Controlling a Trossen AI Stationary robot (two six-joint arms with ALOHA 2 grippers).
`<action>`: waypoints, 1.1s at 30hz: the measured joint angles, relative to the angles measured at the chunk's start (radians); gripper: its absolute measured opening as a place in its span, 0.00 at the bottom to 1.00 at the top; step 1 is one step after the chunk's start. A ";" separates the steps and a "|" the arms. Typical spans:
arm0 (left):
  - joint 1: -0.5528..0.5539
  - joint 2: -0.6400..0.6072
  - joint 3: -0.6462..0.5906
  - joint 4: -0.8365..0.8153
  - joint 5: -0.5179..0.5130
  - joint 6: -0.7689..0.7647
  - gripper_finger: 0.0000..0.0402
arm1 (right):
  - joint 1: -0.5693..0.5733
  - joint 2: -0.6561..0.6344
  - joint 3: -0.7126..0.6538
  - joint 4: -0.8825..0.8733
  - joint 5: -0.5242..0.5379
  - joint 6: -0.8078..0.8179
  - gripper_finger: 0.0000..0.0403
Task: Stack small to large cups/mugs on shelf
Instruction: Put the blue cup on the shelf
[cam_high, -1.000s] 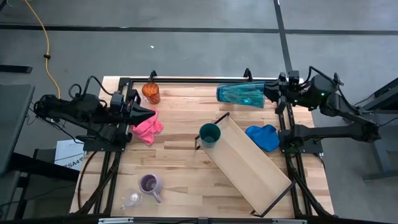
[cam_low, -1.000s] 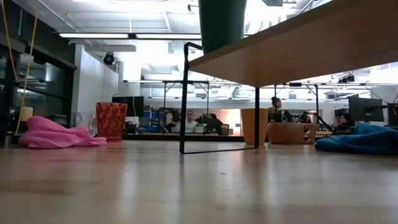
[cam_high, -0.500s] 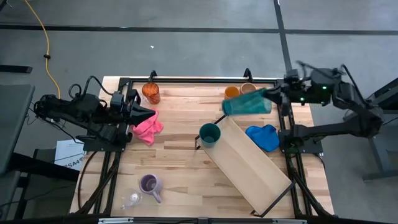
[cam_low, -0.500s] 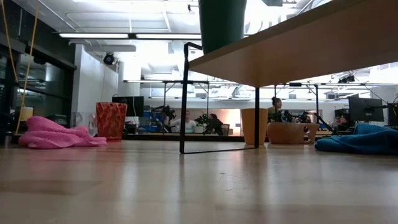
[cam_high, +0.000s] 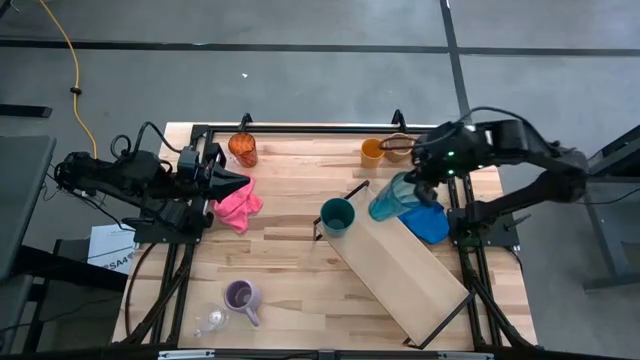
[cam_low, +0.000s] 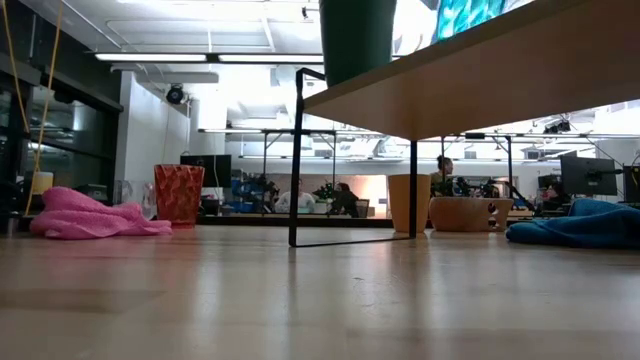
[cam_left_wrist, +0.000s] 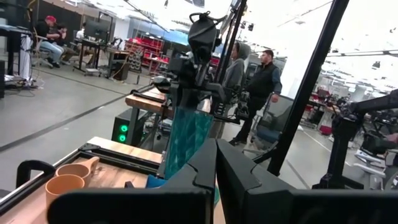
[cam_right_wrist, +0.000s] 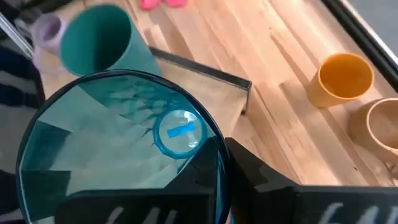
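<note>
Teal tumbler swung from level over the table's far edge to tilted above the shelf, base lowered toward the board's far end.

High view: right gripper clamped tight on the tumbler's rim, just beside the green cup already on the shelf; uncovered now, orange mug and tan mug at the far edge; likely about to be set down upright. Left gripper pinched shut on nothing, parked by the pink cloth. Low view: tumbler newly peeking above the shelf top. Left wrist view: tumbler hanging upright from the far arm. Right wrist view: looking down the tumbler's mouth, dark finger against its rim.
</note>
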 joint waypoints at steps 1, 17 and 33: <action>0.000 0.000 0.000 0.000 0.000 0.000 0.00 | 0.003 0.011 0.000 0.000 0.003 0.000 0.00; 0.000 0.000 0.000 0.000 -0.002 0.003 0.00 | 0.004 0.162 0.002 -0.010 0.037 0.046 0.00; 0.000 0.000 -0.001 0.000 -0.002 0.003 0.00 | 0.004 0.176 0.007 0.035 0.028 0.042 0.04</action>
